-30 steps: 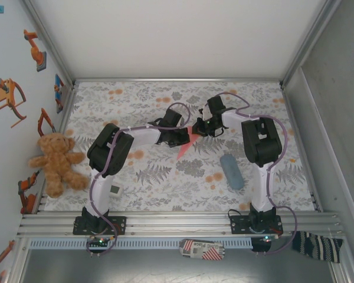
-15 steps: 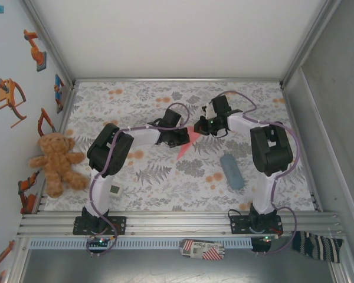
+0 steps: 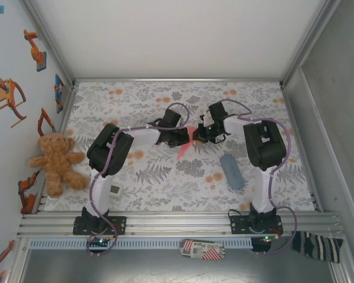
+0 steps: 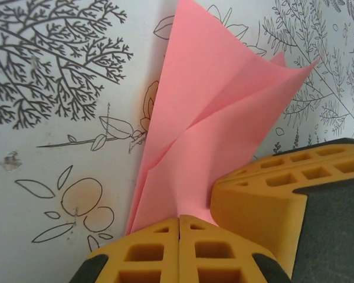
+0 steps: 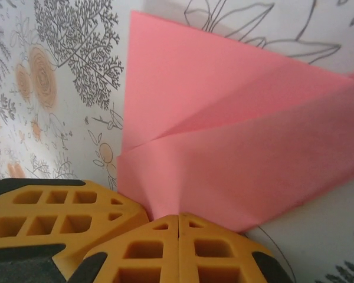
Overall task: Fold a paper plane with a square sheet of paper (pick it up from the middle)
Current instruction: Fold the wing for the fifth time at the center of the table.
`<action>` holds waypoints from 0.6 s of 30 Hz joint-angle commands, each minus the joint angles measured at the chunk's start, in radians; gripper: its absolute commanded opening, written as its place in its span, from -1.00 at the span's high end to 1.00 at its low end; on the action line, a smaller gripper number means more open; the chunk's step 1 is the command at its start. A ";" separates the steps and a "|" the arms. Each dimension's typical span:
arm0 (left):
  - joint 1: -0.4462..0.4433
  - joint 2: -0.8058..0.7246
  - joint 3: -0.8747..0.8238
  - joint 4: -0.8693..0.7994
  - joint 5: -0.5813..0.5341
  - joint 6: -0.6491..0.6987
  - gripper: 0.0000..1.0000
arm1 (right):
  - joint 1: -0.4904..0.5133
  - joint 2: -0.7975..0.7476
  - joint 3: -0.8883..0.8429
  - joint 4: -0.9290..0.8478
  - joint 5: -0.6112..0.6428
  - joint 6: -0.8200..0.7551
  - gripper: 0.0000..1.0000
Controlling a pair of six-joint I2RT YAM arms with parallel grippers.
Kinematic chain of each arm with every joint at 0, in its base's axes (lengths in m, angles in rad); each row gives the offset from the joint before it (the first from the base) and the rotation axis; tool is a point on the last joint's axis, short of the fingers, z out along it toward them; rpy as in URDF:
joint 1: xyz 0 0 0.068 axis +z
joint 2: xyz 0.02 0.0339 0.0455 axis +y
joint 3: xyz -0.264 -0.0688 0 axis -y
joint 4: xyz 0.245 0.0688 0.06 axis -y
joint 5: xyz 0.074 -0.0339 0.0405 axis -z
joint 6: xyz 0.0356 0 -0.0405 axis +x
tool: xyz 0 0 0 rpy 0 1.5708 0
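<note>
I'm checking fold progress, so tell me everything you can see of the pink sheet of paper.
The sheet of paper is thin, plain salmon-pink and matte, folded into a layered wedge with diagonal creases and a pointed corner. It sits mid-table over the floral tablecloth, between the two arms. The left gripper and the right gripper are both shut on it, their yellow fingers pinching it close together. No tears show.

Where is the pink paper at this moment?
In the top view the pink paper is mid-table, pinched between the left gripper and right gripper, beyond and left of the grey-blue pouch.
</note>
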 commanded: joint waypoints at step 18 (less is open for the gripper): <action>-0.001 0.023 -0.181 -0.135 -0.073 0.009 1.00 | -0.151 0.163 0.185 -0.037 0.080 -0.027 1.00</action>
